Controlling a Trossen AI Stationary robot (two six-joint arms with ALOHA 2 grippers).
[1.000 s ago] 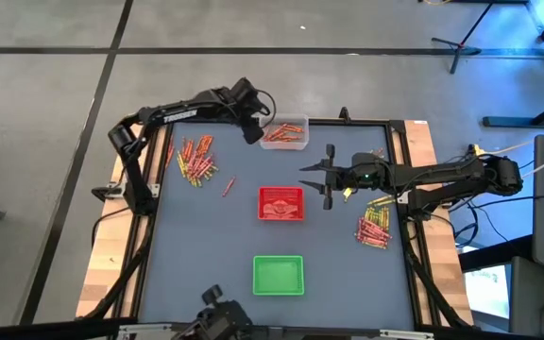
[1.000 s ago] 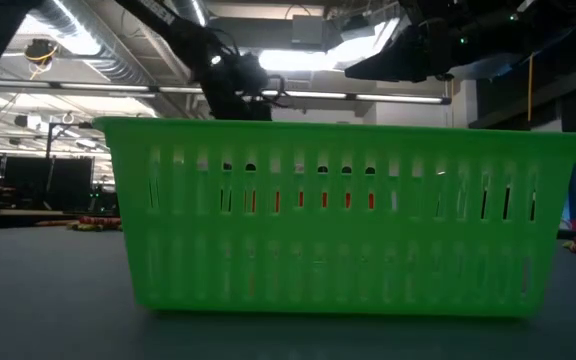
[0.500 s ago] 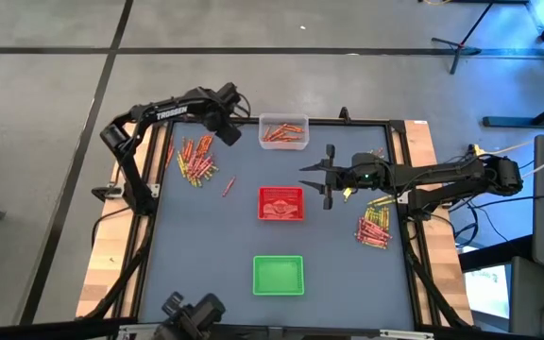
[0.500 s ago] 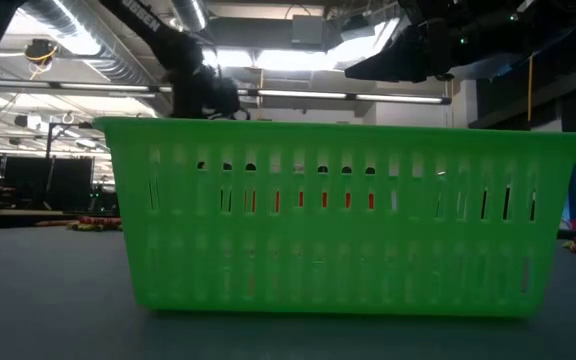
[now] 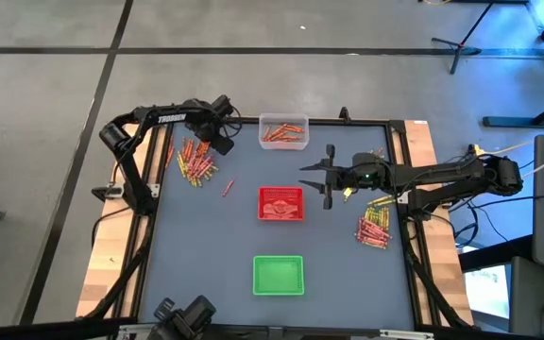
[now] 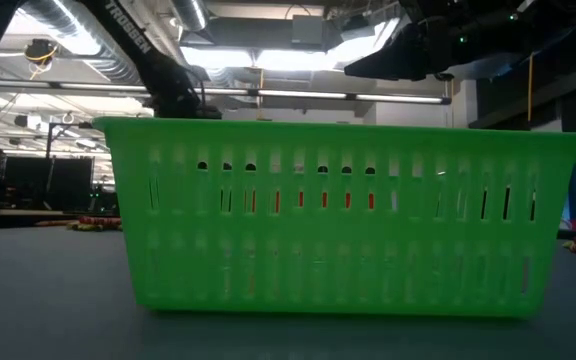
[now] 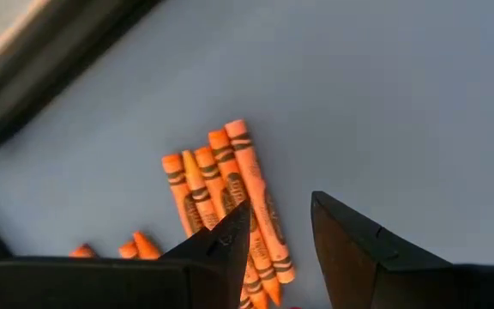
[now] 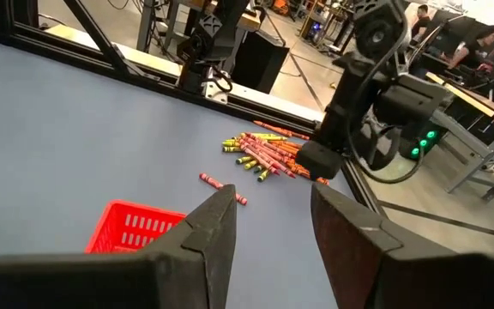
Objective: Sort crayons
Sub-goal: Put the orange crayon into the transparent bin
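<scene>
From above, the left claw hangs over the upper-left crayons, beside the clear tray, while the right claw waits right of the red tray, with a second heap of crayons at right. At bench height the green tray fills the frame. In the left wrist view the left claw's fingers stand slightly apart, empty, above orange crayons; the right wrist view shows its own fingers apart, empty.

Orange crayons, red tray, green tray, grey-blue table.
</scene>
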